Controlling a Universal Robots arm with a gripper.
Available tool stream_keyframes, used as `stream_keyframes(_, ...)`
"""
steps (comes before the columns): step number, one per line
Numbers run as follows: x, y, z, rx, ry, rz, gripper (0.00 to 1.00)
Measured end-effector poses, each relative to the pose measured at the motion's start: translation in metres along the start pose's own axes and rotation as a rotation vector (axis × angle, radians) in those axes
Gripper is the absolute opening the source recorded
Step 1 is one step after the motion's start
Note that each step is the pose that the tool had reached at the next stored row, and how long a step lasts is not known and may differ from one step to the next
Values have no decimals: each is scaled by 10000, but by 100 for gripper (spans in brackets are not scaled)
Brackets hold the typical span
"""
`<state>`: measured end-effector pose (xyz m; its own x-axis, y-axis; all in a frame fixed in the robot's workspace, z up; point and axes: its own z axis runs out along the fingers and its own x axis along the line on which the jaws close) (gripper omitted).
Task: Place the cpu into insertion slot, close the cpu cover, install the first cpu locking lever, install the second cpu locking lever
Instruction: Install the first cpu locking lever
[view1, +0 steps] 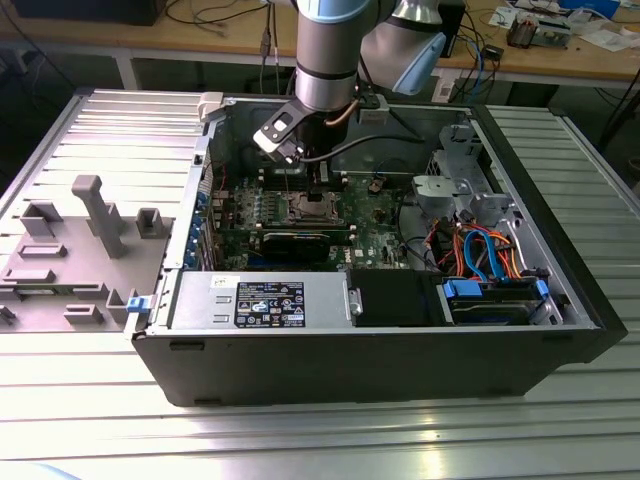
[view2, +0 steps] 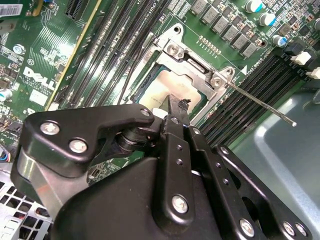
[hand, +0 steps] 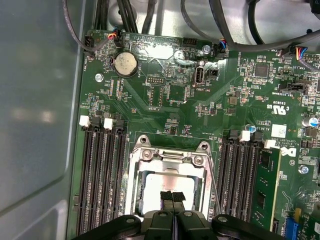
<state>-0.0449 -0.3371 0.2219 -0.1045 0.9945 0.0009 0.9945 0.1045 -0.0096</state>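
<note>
Ribbed metal tabletop (view1: 300, 440) carries open computer case (view1: 370, 365). Gripper (hand: 172, 196) fingers pressed together, nothing between them, tips just over cpu (hand: 154, 181). Cpu seated in insertion slot (view1: 307, 207) on green motherboard (hand: 170, 105). Cpu cover (hand: 167, 156) lies flat around it. Thin lever rod (view2: 260, 102) juts out beside slot.

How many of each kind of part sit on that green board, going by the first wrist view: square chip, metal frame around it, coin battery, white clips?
Dull silver-grey square cpu: 1
Thin silvery square metal cpu cover: 1
Round silver coin battery: 1
Small white plastic clips at the long black slots' ends: 4
Total: 7
</note>
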Motion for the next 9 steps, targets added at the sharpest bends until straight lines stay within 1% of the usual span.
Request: stream_keyframes(9, 0, 0, -16, 0, 0, -1, 11)
